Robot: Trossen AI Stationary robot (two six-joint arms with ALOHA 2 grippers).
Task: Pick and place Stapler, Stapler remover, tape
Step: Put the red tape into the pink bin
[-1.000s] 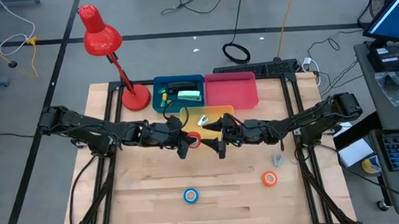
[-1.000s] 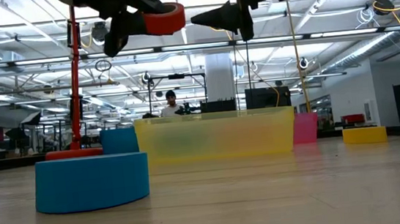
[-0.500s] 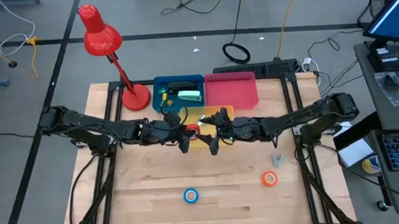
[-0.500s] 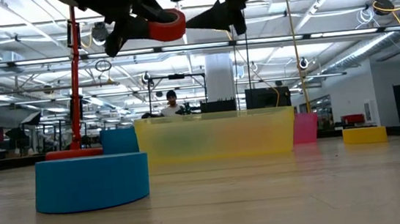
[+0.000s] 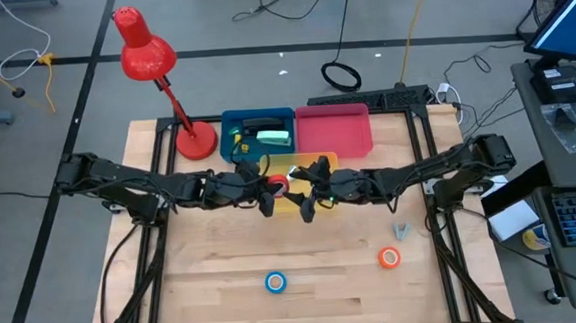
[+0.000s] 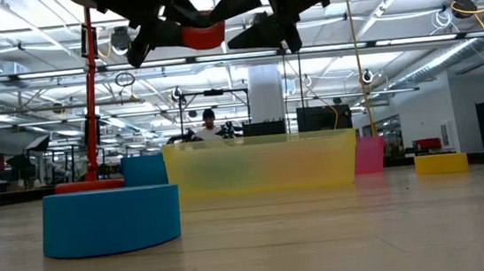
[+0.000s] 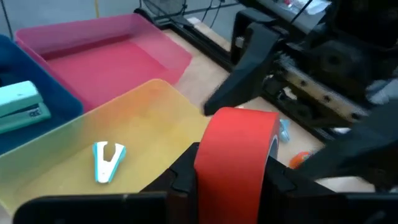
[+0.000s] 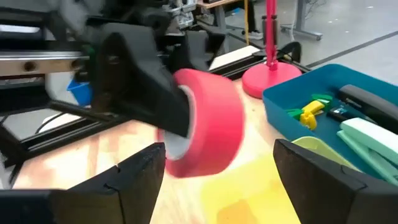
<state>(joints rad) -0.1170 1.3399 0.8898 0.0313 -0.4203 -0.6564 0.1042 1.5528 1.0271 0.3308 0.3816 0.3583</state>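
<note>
Holding red tape roll [image 7: 237, 154] clamped in left gripper [image 7: 227, 180] above yellow bin [image 5: 320, 162] | spreading right gripper [image 8: 214, 171] around roll, jaws apart, presumably receiving handover.

— Pale wooden desk [image 5: 216, 286], dark-framed. On it toward twelve o'clock?
— Red lamp [image 5: 195, 142] at eleven; blue bin [image 5: 228, 120], pink bin [image 5: 332, 134], yellow bin [image 5: 323, 160] just below them.
— Toward six?
— Blue tape roll [image 5: 275, 281] at six, orange tape roll [image 5: 389, 258] at four, small grey item [image 5: 401, 232] beside it.
</note>
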